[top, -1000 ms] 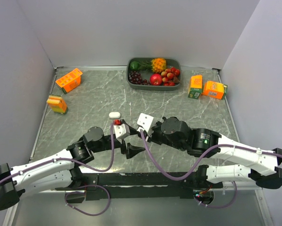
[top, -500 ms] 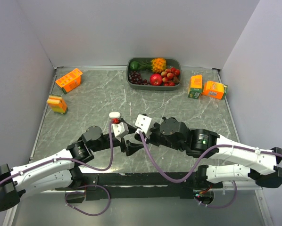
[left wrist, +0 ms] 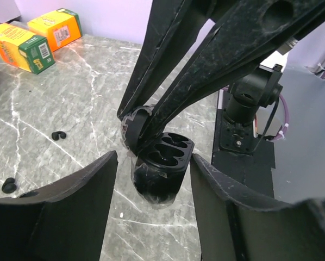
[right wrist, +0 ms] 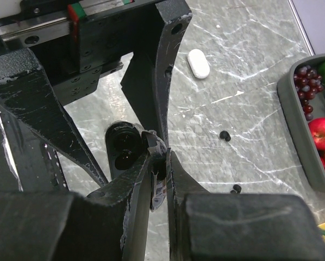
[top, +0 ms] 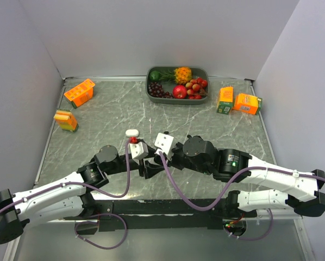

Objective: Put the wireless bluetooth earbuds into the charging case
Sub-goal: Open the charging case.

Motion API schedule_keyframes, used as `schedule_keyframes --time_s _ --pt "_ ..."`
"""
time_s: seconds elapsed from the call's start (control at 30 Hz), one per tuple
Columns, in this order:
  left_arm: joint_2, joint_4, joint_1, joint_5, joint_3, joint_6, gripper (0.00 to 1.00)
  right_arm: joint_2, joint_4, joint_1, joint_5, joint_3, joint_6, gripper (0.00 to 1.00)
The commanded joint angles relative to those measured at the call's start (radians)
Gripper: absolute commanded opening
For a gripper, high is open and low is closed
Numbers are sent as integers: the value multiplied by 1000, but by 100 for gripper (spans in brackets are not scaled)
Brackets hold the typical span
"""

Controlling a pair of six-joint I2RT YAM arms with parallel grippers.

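The right gripper (right wrist: 160, 159) has slid left, closer to the left gripper (left wrist: 152, 159). Only the wrist views show the black case (left wrist: 165, 155). Its wells are empty and its lid is pinched by the right jaws, while the left jaws are spread either side. Two black earbuds (right wrist: 225, 136) lie loose on the table (right wrist: 249, 109). A tray (top: 149, 92) holds fruit (top: 179, 91).

Left wrist view, centre: lid of charging case (left wrist: 162, 163) mostly hidden behind right gripper (left wrist: 134, 126) fingers; black earbuds (left wrist: 57, 135), left side, too small for detail; right wrist view: fruit tray (right wrist: 288, 103) cropped by right edge.
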State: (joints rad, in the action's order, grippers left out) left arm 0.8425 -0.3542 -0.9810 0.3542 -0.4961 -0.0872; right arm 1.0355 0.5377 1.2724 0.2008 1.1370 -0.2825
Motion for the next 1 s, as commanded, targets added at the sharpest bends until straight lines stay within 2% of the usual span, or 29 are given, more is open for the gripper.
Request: schedule_keyframes --time_s 0.0,0.1,0.27,0.3,0.4,0.67,0.77,0.8,0.9,0.97 --pt "-2 -62 2 38 -32 4 59 -5 -39 10 -34 -11 16 0" --pt "-3 -65 4 45 -35 7 55 -5 -39 8 -49 -11 20 0" --pt "-5 -71 4 55 -29 4 35 -2 -36 8 -52 -11 25 0" --pt "-6 -72 4 57 -24 4 24 -3 -38 10 -52 -11 25 0" --pt "-11 -80 2 55 -15 4 1 -3 -31 8 -51 -11 32 0" --pt "-33 -104 4 49 11 -2 1 -3 -28 8 -32 -5 45 0" --pt "-37 -114 4 37 24 -5 1 -3 -28 8 -17 6 57 22" --pt "-39 -117 2 34 27 -8 1 -2 -28 8 -11 9 60 34" --pt "-48 -134 2 22 42 -16 1 -6 -28 7 9 20 72 49" --pt "-59 -141 4 14 56 -20 1 -8 -22 7 14 32 80 54"
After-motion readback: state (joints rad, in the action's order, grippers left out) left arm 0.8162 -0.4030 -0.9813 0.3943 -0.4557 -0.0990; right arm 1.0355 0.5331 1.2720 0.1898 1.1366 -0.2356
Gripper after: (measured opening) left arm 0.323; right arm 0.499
